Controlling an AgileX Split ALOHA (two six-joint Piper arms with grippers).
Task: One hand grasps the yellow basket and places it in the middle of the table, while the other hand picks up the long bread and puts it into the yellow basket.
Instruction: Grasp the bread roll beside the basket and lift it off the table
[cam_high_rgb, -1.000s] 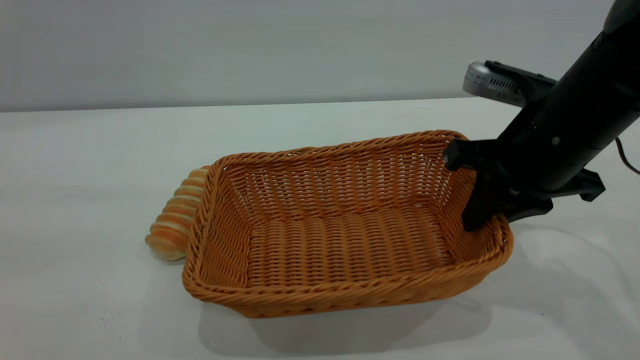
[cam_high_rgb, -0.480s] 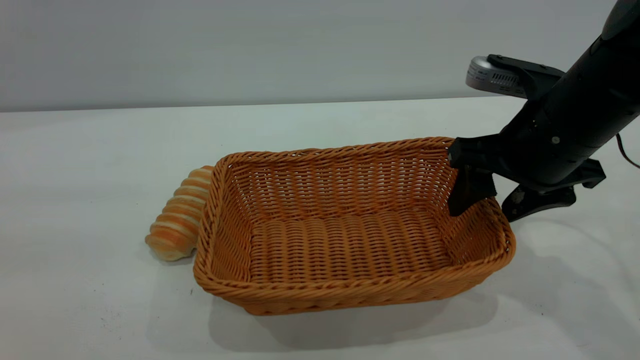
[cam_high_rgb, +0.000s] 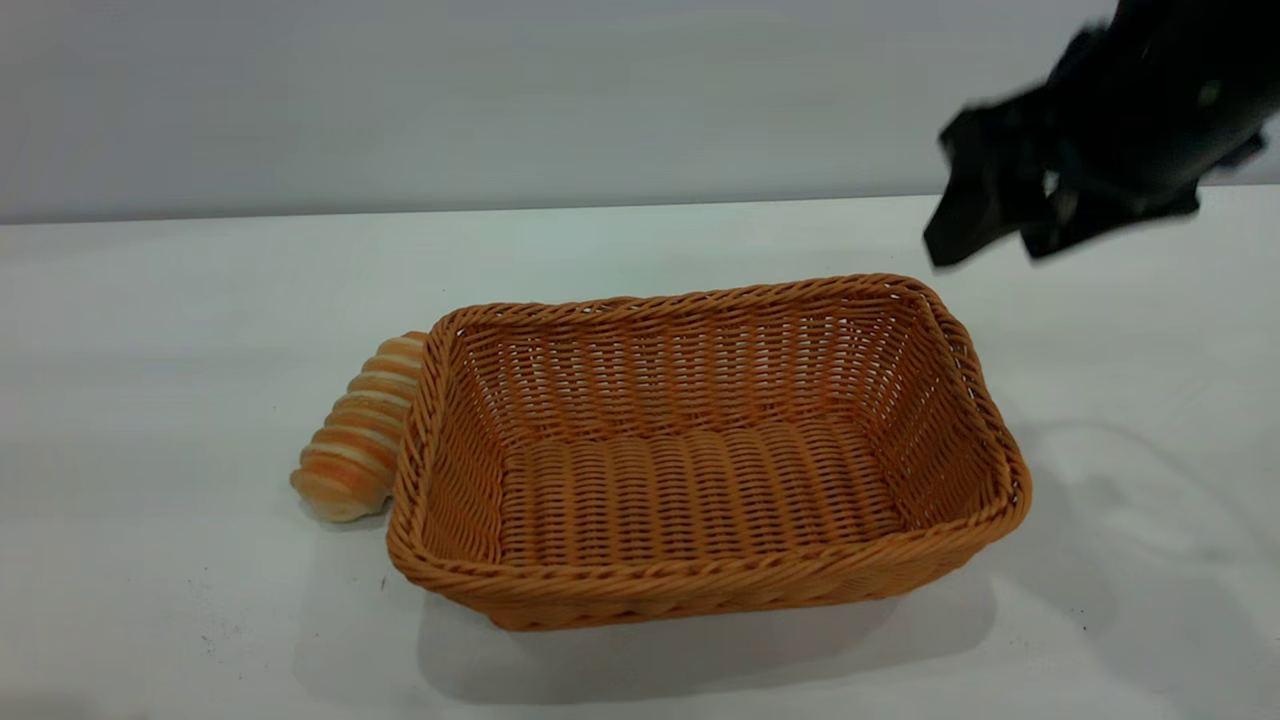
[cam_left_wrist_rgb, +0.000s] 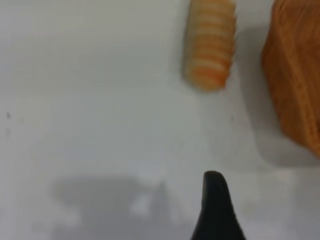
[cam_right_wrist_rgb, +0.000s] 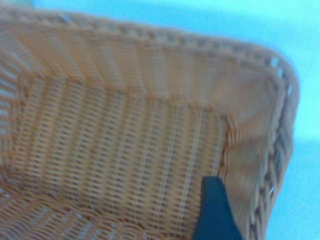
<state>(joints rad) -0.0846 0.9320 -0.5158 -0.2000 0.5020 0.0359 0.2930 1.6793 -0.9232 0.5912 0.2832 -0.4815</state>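
The right gripper, fingers spread, hangs above the far right corner of the yellow basket; the long bread lies just off its left wall.

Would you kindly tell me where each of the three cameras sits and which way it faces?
Exterior view: off the rig, looking across the table at the yellow basket and long bread; right pincer raised at upper right.
Left wrist view: above the table, facing bread and basket wall; one fingertip shows.
Right wrist view: above the basket, looking inside; one fingertip shows.
Shared: the basket appears in all three views.
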